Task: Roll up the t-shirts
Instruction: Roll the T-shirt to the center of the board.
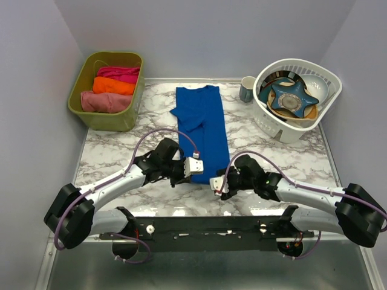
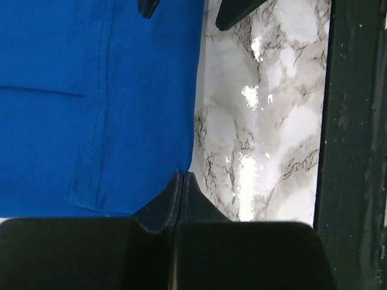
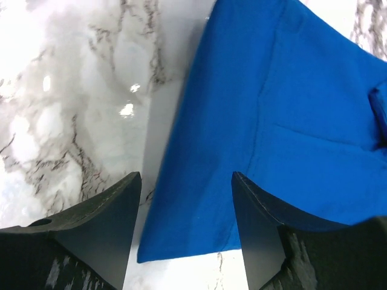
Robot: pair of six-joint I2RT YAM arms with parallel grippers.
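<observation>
Black mounting bar (image 1: 211,232) at 6 o'clock, and just beyond it both grippers at the near end of the blue t-shirt (image 1: 202,121).

The shirt lies flat on the marble table (image 1: 115,151) as a long folded strip running from 12 to 6 o'clock through the centre. The left gripper (image 2: 182,181) has its fingers pressed together, tips at the shirt's near edge; whether cloth is caught between them cannot be told. The right gripper (image 3: 186,178) has its fingers spread apart, straddling the shirt's near corner. At 10 o'clock a green bin (image 1: 130,112) holds a pink roll (image 1: 106,101), an orange roll (image 1: 113,86) and a magenta roll (image 1: 120,74). At 2 o'clock stands a white basket (image 1: 284,130) of dishes (image 1: 293,99), a mug (image 1: 247,89) just beside it.
</observation>
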